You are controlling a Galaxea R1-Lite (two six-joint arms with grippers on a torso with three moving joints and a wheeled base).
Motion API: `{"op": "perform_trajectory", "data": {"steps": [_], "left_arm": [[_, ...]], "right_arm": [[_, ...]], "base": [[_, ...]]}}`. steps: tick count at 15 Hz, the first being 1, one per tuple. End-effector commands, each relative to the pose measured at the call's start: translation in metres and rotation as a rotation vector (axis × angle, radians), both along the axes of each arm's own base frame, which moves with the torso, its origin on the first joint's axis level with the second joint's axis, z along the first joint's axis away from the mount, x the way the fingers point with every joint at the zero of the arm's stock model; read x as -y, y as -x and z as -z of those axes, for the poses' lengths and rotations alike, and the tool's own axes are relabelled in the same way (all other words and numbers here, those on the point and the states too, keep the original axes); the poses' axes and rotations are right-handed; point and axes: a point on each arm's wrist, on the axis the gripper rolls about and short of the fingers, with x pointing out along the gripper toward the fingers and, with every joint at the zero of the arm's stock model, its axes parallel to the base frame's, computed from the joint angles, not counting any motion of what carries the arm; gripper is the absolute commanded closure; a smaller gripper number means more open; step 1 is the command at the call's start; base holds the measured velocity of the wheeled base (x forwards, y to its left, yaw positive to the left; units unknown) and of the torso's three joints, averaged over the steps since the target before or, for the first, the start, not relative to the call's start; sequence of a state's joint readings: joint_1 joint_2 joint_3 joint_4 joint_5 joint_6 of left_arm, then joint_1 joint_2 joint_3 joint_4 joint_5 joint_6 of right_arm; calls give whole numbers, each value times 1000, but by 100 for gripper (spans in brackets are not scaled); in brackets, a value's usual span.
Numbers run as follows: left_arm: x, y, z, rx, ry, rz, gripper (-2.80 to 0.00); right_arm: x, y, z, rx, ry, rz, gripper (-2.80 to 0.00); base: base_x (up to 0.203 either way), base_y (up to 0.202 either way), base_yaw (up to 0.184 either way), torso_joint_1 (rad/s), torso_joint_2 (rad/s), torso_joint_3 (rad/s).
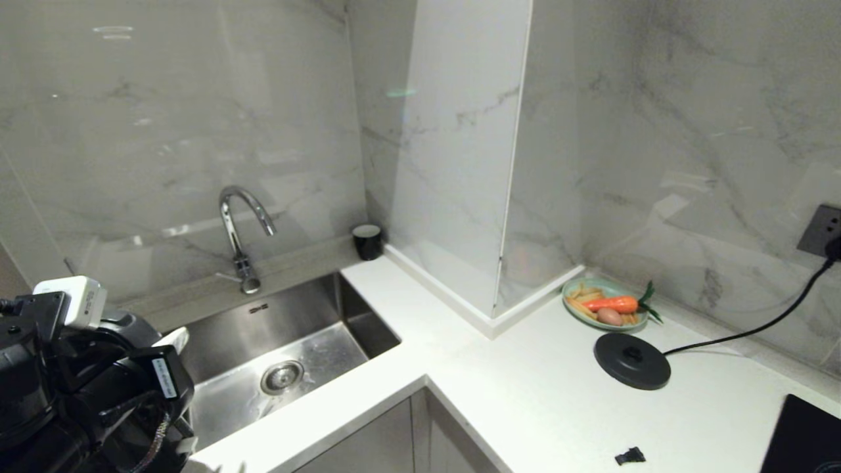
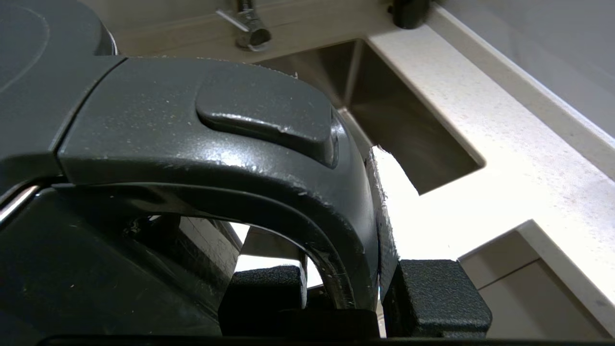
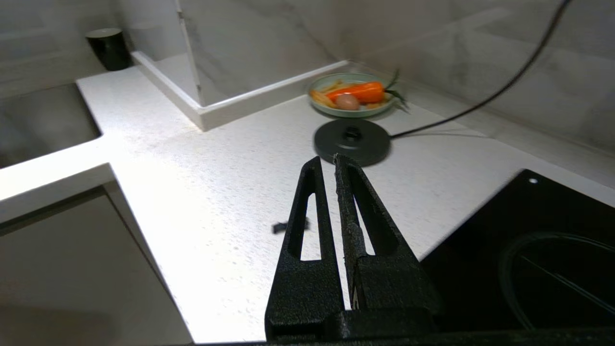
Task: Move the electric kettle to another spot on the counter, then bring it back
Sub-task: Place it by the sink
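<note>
The electric kettle fills the left wrist view: black handle loop with a thumb tab, dark round lid beside it. My left gripper is shut on the handle, one finger inside the loop and the white-padded finger against its outer side. In the head view this arm sits at the bottom left, in front of the sink, hiding most of the kettle. Whether the kettle rests on anything I cannot tell. My right gripper hangs shut and empty above the white counter.
The kettle's round base disc with its cord lies on the right counter beside a plate of vegetables. A steel sink and faucet are left, a black cup behind. The black cooktop is far right; a small black scrap lies near the front.
</note>
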State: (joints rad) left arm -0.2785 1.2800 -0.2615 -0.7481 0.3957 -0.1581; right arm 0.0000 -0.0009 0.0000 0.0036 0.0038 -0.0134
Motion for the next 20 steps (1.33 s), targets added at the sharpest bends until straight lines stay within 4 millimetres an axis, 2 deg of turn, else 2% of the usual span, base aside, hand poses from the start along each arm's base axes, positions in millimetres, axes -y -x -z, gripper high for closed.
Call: {"op": "perform_trajectory", "data": {"steps": [1, 5, 8, 12, 16, 18, 20], "left_arm": [[0, -2, 1, -4, 0, -3, 0], [-3, -14, 5, -30, 4, -45, 0], [-22, -45, 18, -101, -3, -149, 0], [-46, -82, 33, -99, 14, -219, 0], [-62, -120, 56, -92, 10, -246, 0], [-72, -131, 66, -57, -15, -242, 0], [-86, -135, 76, -42, -42, -239, 0]], "right_arm": [[0, 0, 0, 0, 0, 1, 0], [0, 0, 0, 0, 0, -1, 0], [0, 0, 0, -1, 0, 0, 0], [0, 0, 0, 0, 0, -1, 0], [0, 0, 0, 0, 0, -1, 0], [0, 0, 0, 0, 0, -1, 0], [0, 0, 0, 0, 0, -1, 0]], "base": [[-3, -5, 71, 2, 7, 3], [0, 0, 0, 0, 0, 0], [0, 0, 0, 0, 0, 0], [0, 0, 0, 0, 0, 0], [0, 0, 0, 0, 0, 0], [0, 0, 0, 0, 0, 0], [0, 0, 0, 0, 0, 0]]}}
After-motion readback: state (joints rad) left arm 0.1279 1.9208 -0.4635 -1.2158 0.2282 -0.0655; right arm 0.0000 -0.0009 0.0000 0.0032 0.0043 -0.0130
